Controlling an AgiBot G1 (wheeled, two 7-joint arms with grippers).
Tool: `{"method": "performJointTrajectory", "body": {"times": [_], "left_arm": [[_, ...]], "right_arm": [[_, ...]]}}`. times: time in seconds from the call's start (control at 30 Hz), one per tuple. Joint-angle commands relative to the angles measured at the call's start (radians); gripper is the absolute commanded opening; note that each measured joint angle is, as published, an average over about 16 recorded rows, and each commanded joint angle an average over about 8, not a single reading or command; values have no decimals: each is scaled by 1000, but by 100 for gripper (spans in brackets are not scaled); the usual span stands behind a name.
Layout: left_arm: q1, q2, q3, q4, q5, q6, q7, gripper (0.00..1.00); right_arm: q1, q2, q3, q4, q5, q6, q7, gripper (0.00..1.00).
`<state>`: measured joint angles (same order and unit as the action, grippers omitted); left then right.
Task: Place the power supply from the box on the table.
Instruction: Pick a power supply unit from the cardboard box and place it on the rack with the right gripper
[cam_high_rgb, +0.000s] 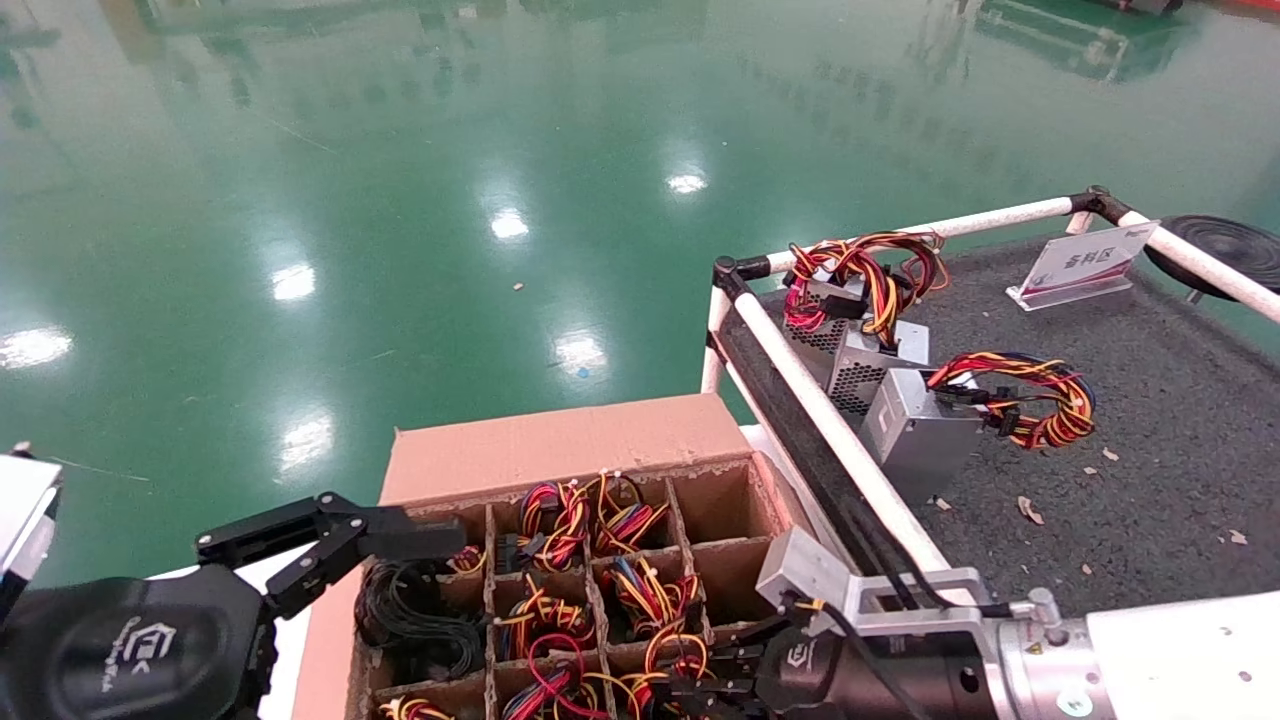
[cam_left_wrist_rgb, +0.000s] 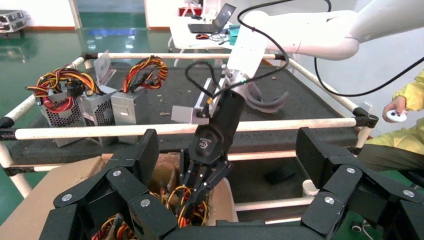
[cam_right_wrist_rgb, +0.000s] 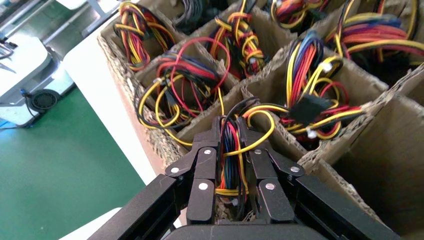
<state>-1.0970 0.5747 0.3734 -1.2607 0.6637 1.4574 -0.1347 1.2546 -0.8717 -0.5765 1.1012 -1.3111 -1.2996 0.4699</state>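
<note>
The box (cam_high_rgb: 560, 445) stands low at the front, its cells full of red, yellow and black wire loops. Over a cell near the box's right side, my right gripper (cam_high_rgb: 700, 685) (cam_right_wrist_rgb: 231, 145) is shut on the wire bundle (cam_right_wrist_rgb: 227, 150) of a power supply. That unit's metal case is hidden down in the cell. My left gripper (cam_high_rgb: 400, 560) (cam_left_wrist_rgb: 227, 160) hangs wide open over the box's left side, holding nothing. The table (cam_high_rgb: 1150, 420) lies to the right, behind a white rail (cam_high_rgb: 830, 420).
Three power supplies (cam_high_rgb: 915, 425) with wire loops stand in a row on the table by its left rail. A slanted sign holder (cam_high_rgb: 1080, 262) and a black disc (cam_high_rgb: 1230, 250) sit at the back. Green floor surrounds everything. A person in yellow (cam_left_wrist_rgb: 407, 125) sits beside the table.
</note>
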Motion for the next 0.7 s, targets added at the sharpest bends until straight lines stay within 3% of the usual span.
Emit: {"method": "performJointTrajectory", "body": {"times": [0.03, 0.7], "left_arm": [[0, 0, 0, 0, 0, 0, 0, 100], [0, 0, 0, 0, 0, 0, 0, 100]], "right_arm": [[3, 6, 5, 1, 10, -7, -1, 0], [107, 144, 166, 141, 253, -31, 157, 0]]}}
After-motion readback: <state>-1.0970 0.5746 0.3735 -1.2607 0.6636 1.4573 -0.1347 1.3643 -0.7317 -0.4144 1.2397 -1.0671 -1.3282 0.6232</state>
